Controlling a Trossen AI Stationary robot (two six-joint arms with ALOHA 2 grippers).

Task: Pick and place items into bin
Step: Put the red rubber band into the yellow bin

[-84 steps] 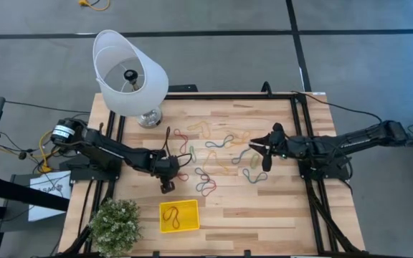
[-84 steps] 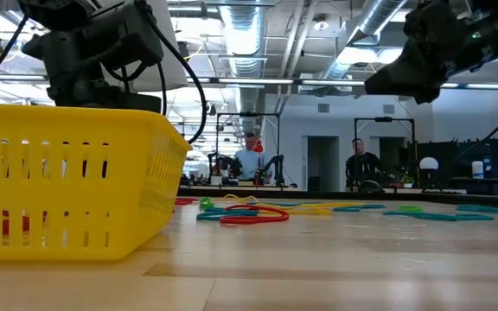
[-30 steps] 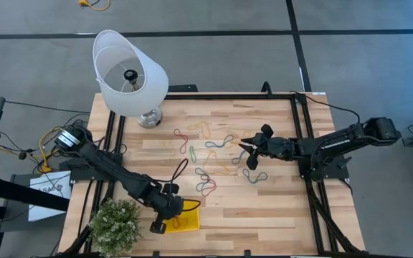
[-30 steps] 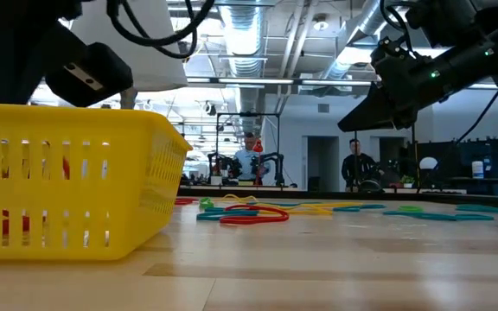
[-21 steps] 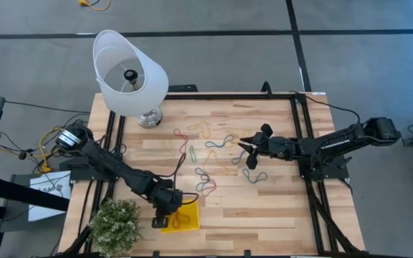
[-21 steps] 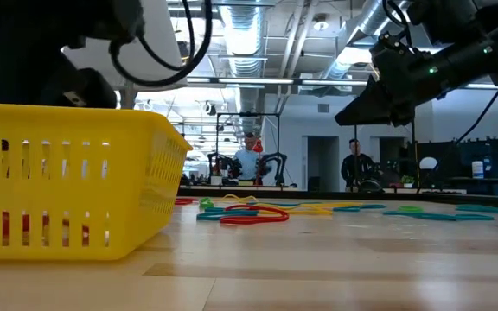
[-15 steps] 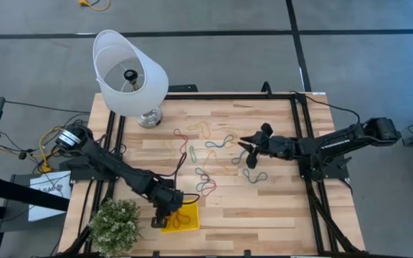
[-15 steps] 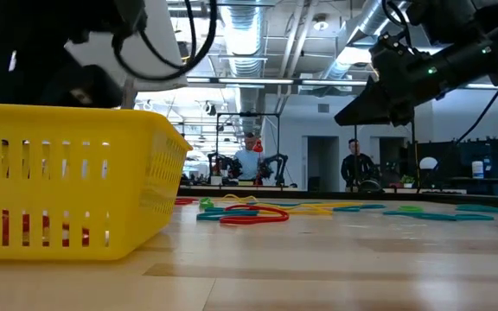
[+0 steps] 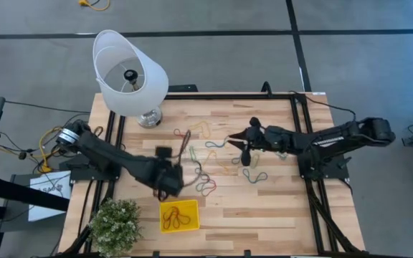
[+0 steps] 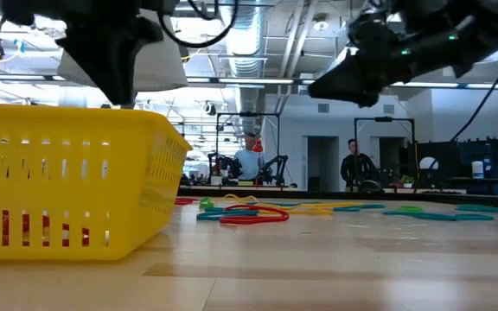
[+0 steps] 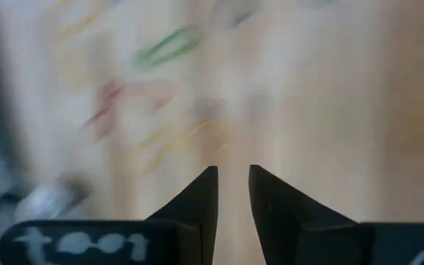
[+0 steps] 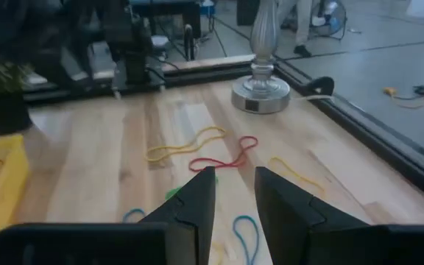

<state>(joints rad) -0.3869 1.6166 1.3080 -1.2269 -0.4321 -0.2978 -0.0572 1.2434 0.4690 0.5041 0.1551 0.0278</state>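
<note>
The left gripper (image 9: 169,177), fingers narrowly parted and empty in its wrist view, hangs above the wooden surface (image 9: 264,208) between the yellow bin (image 9: 178,215) and the scattered rubber bands (image 9: 214,154), seemingly placed to reach for another loop. The bin sits near the surface's front edge beside a potted plant (image 9: 115,223), with a few red and orange bands lying in it. The right gripper (image 9: 239,140), its fingers a narrow gap apart and holding nothing, is poised over the far side of the scatter, apparently lining up on a band. A white lampshade (image 9: 129,74) leans over the back corner. Beyond the surface lies an open workshop with ceiling ducts, where two people (image 10: 360,164) stand far off.
</note>
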